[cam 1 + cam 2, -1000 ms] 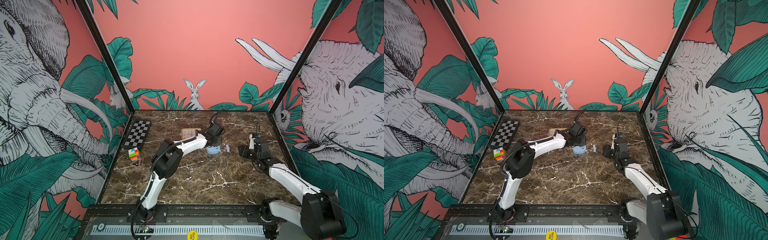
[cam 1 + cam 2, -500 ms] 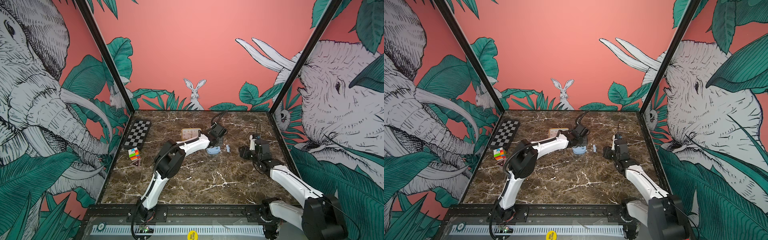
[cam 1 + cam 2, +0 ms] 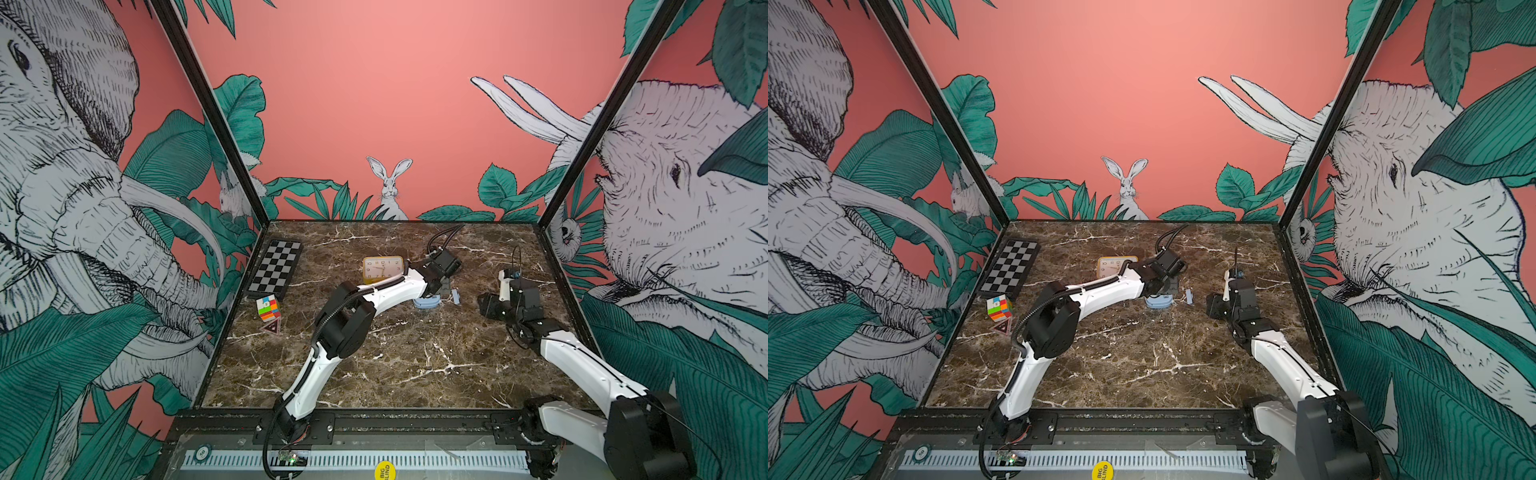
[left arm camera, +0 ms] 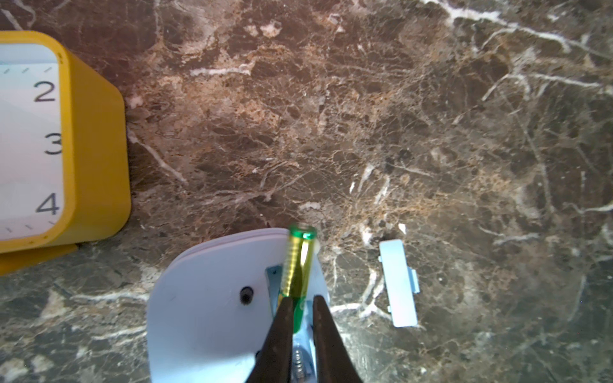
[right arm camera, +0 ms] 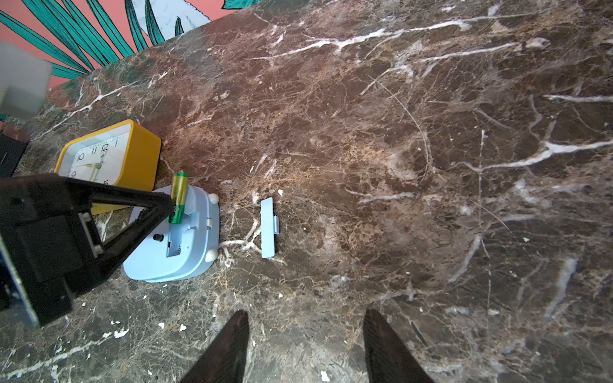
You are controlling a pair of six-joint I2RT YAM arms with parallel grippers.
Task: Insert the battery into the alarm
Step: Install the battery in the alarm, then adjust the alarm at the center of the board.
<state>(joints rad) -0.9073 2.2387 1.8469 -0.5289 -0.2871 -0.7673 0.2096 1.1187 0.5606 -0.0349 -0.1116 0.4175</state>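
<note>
- The battery (image 4: 296, 265), a green-gold cylinder, stands tilted, its lower end at the open bay in the pale-blue alarm (image 4: 205, 298).
- The left claw (image 4: 302, 300) pinches the battery; the right claw (image 5: 306, 313) gapes, holding nothing.
- The alarm lies face down, with the cover (image 4: 398, 282) just beside it and the yellow clock (image 4: 96, 149) near.
- Brown marble table (image 3: 415, 365); pink walls (image 3: 374, 104) with jungle murals.

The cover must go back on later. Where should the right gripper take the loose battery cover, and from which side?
Probably best to take the cover across its long edges, clear of the tab, coming straight down. It lies flat on the table, apart from the alarm, so only its thin edges offer purchase. The right gripper is open.
</note>
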